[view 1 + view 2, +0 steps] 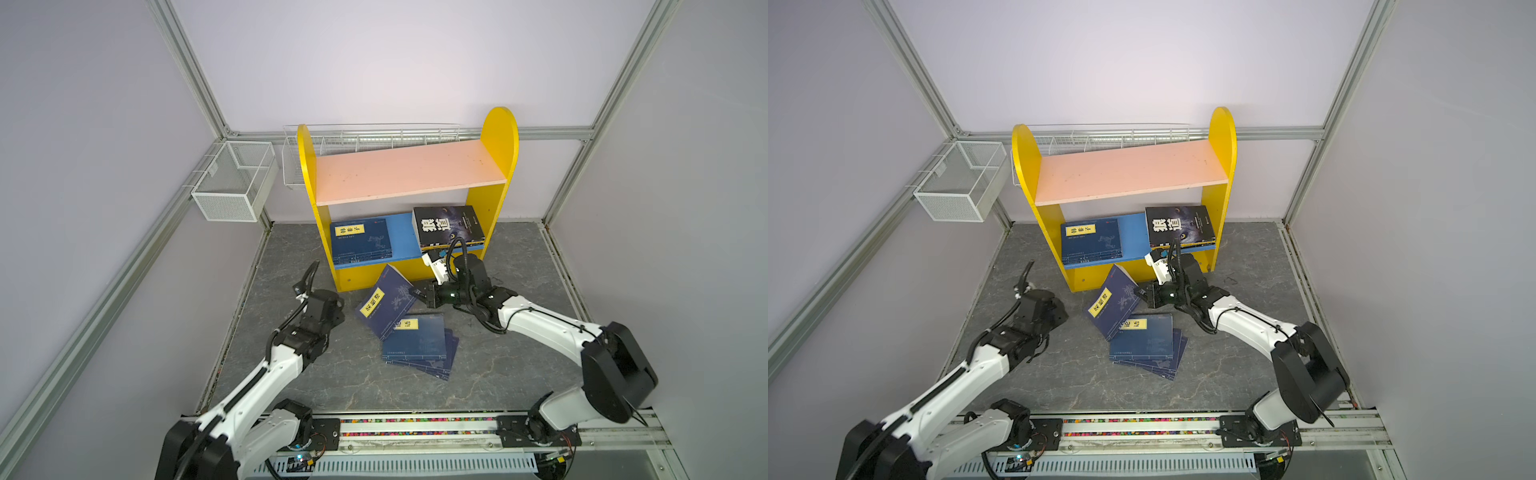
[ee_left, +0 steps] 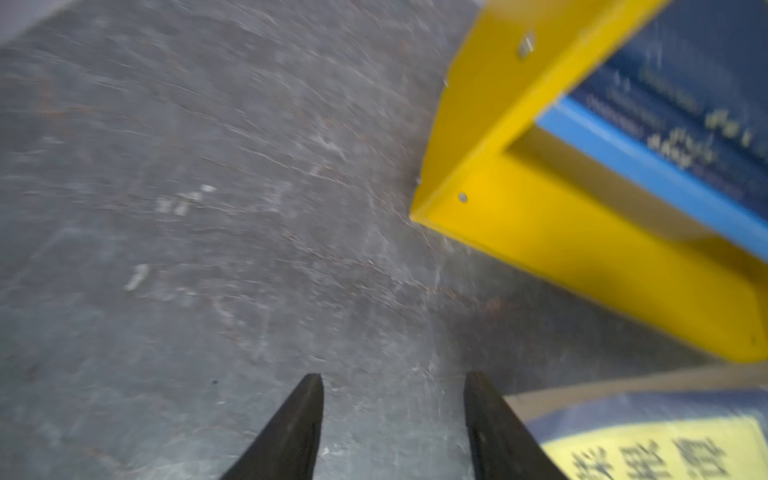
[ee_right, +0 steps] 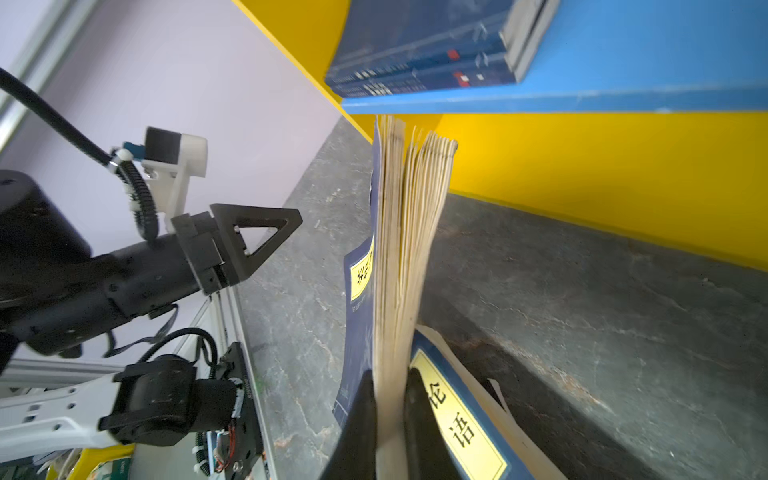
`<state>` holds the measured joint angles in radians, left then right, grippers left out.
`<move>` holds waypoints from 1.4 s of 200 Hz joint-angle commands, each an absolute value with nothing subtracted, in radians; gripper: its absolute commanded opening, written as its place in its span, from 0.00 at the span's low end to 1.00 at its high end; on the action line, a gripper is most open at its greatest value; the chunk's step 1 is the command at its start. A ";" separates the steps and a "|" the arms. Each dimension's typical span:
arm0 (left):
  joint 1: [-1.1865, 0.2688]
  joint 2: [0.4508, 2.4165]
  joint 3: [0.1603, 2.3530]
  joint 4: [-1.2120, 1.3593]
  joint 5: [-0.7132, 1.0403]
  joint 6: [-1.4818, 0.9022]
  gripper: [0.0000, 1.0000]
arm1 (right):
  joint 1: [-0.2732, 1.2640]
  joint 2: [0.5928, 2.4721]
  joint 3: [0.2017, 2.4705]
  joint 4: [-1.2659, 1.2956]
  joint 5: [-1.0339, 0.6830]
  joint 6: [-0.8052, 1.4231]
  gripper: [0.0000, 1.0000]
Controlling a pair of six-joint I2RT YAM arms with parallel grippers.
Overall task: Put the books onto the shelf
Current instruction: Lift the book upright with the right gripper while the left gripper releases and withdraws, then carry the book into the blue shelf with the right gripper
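The shelf (image 1: 409, 170) (image 1: 1129, 170) has yellow sides, a bare pink upper board and a blue lower board. On the lower board lie a navy book stack (image 1: 360, 245) and a black book (image 1: 448, 226). In front of it, my right gripper (image 1: 415, 293) (image 3: 388, 378) is shut on the page edge of a navy book (image 1: 384, 305) (image 3: 405, 232), which stands tilted up off a pile of navy books (image 1: 419, 340) (image 3: 457, 419). My left gripper (image 1: 309, 276) (image 2: 394, 380) is open and empty over the floor, left of the shelf's front corner (image 2: 540, 232).
A white mesh basket (image 1: 232, 180) hangs on the left wall frame. A long wire basket (image 1: 374, 137) runs behind the shelf. The dark stone-patterned floor (image 1: 340, 374) is bounded by aluminium frame posts and the arms' base rail (image 1: 415, 428).
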<state>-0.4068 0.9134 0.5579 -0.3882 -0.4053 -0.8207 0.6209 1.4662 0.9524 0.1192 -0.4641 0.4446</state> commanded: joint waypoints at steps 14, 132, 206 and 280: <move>-0.385 0.799 0.488 -0.504 -0.521 -0.952 0.57 | 0.606 1.411 1.021 0.192 -0.469 0.502 0.07; -0.385 0.939 0.500 -0.469 -0.448 -0.940 0.58 | 0.607 1.822 1.411 0.529 -0.207 0.865 0.07; -0.385 0.942 0.497 -0.465 -0.447 -0.927 0.58 | 0.636 1.971 1.533 0.526 -0.187 0.930 0.07; -0.384 0.956 0.499 -0.459 -0.439 -0.925 0.58 | 0.653 2.003 1.524 0.532 -0.181 0.956 0.07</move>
<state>-0.3908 0.9539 0.4904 -0.4610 -0.4400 -0.9230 0.6437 1.9820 1.5013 0.4694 -0.1883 0.9203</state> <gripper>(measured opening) 0.584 0.116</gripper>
